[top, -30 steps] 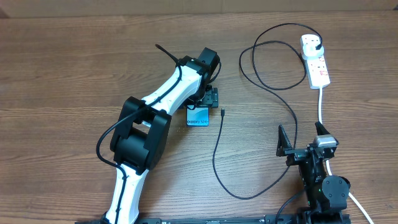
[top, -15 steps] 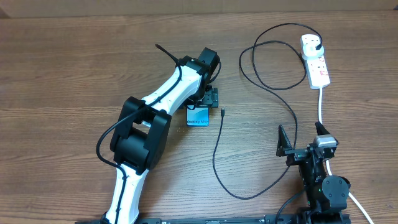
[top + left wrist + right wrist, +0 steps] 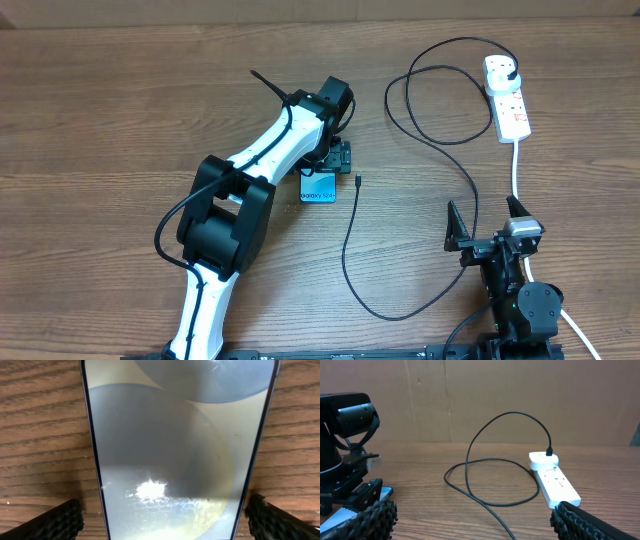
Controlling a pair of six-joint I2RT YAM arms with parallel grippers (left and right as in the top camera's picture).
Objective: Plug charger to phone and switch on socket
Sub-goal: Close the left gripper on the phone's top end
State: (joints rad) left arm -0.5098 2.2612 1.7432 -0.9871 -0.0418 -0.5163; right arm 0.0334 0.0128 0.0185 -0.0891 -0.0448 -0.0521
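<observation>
Phone (image 3: 318, 187) straddled by spread left gripper (image 3: 165, 519), not yet clamped; right gripper (image 3: 487, 222) spread, idle. Next: steady phone, pinch charger tip (image 3: 357, 181).

Items by count: two robot arms, the left arm (image 3: 265, 160) and the right arm (image 3: 517, 300); two two-finger grippers, the left gripper (image 3: 333, 158) and the right gripper (image 3: 483, 220); one phone (image 3: 318, 189); one charger (image 3: 350, 250), with one plug (image 3: 513, 72) and one connector tip (image 3: 357, 181); one socket (image 3: 508, 102) with one thick white cord (image 3: 516, 165); one wooden table (image 3: 100, 120)
</observation>
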